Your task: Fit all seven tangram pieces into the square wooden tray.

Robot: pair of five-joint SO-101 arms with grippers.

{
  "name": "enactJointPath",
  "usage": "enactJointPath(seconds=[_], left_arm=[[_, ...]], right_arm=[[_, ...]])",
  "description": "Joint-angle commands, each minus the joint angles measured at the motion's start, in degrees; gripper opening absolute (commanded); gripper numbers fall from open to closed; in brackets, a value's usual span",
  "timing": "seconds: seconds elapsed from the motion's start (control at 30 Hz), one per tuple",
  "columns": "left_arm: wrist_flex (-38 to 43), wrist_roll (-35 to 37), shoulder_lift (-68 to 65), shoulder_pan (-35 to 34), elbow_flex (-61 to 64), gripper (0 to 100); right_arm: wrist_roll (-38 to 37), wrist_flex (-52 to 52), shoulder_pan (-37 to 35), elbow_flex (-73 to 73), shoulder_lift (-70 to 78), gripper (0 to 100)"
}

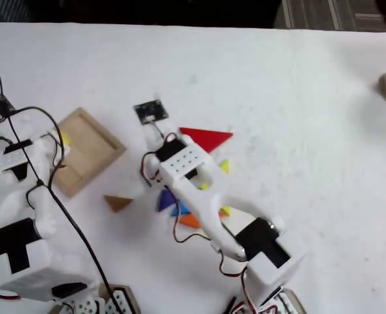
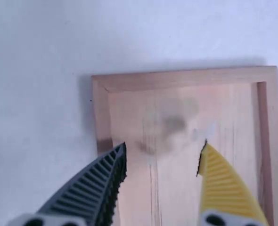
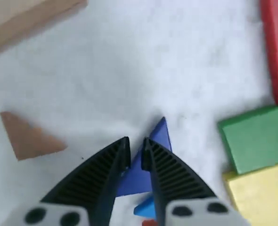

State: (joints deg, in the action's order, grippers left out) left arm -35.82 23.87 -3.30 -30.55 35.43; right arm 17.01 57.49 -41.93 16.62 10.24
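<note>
While right gripper (image 3: pixel 135 153) hovers over blue triangle (image 3: pixel 160 133) (half hidden), left gripper (image 2: pixel 160 160) gapes over tray (image 2: pixel 176 77) — partly cropped.

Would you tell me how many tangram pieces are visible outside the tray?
7: red triangle and brown triangle lie apart; dark blue triangle, light blue piece, orange piece, green piece and yellow piece cluster under the right arm, partly hidden.

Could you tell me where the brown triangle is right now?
In the high view the brown triangle lies flat on the table, between the wooden tray and the blue triangle, touching neither.
</note>
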Motion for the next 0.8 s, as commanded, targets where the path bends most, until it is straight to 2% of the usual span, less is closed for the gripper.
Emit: enactJointPath(seconds=[0.0, 0.17, 0.27, 0.43, 0.77], left_arm=[[1.41, -0.09, 2.95, 0.48, -0.44, 27], [1.41, -2.64, 2.95, 0.57, -0.53, 27], [1.49, -2.64, 2.95, 0.66, -0.62, 27], [3.16, -2.73, 2.95, 0.66, -0.26, 27], [3.25, -2.73, 2.95, 0.66, -0.18, 27]], right_arm=[[6.59, -0.66, 2.59, 0.88, -3.74, 6.2], [16.35, -0.92, 3.65, 1.76, -3.65, 21.0], [17.23, -1.01, 0.22, 3.78, -3.65, 26.5], [17.67, -1.19, -3.03, 4.57, -3.65, 27.3], [17.67, -1.45, -3.91, 4.57, -1.71, 27.2]])
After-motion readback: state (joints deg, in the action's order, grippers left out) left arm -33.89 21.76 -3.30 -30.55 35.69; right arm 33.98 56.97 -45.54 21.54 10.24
